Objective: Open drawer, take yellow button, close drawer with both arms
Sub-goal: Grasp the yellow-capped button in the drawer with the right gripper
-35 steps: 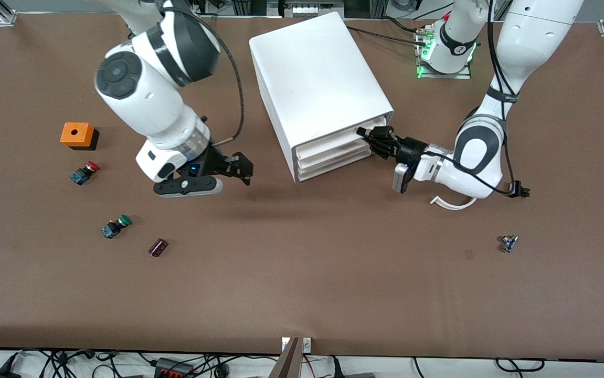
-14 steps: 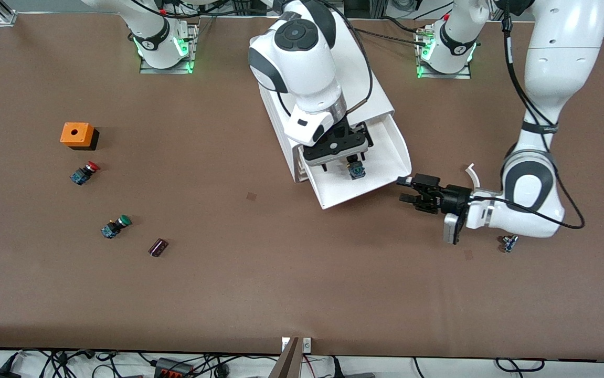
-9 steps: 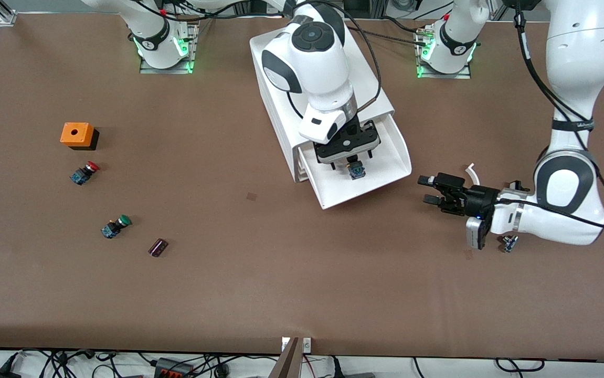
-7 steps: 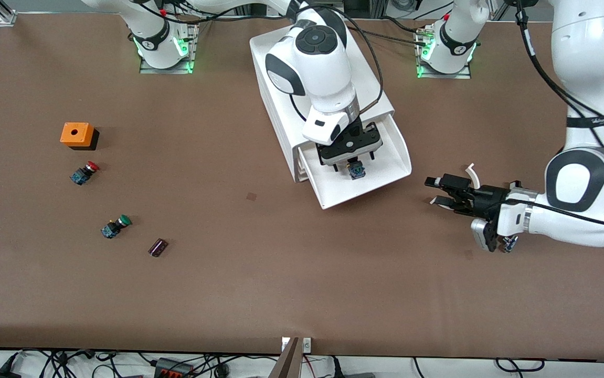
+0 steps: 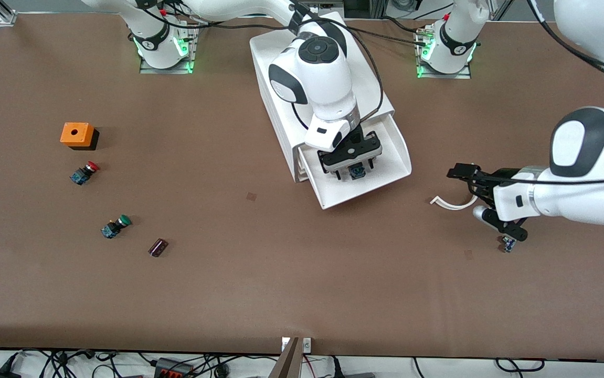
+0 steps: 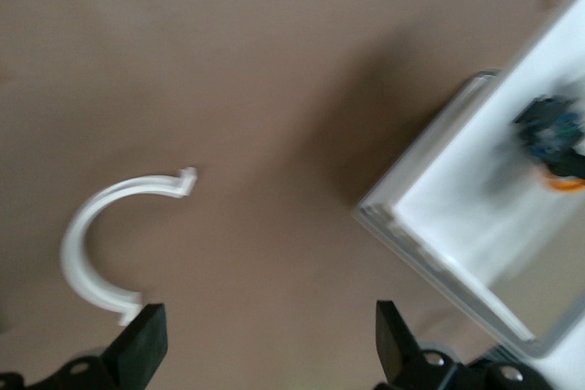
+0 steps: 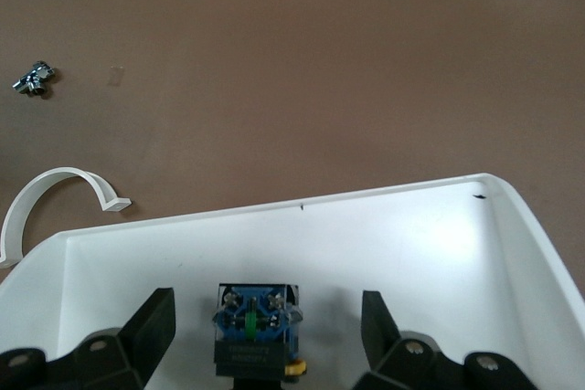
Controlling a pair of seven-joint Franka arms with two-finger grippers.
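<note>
A: Where is the right gripper (image 5: 352, 167) now?

B: It is inside the pulled-out drawer (image 5: 385, 181), low over the button (image 5: 356, 172). Its fingers (image 7: 154, 321) are spread wide, one on each side of the button, and they do not touch it. In the right wrist view the button (image 7: 257, 330) lies on the drawer floor between them, dark blue body up, with a bit of orange-yellow cap showing at its lower edge.

A: So what makes the grasp good?

B: I think the gripper should go straight down until the pads are level with the body, then close on the flat sides of the body, not on the round cap, which could slip. The button seems well centred, so little sideways correction is needed. Then lift straight up, to avoid the drawer (image 7: 512, 226) wall.

A: And the left gripper (image 5: 477, 184)?

B: It hangs over bare table, toward the left arm's end, beside a white curved clip (image 5: 451, 203). Its fingers (image 6: 142, 344) are apart and hold nothing. It is moving. It will be needed for closing the top drawer of the cabinet (image 5: 312, 79).
</note>
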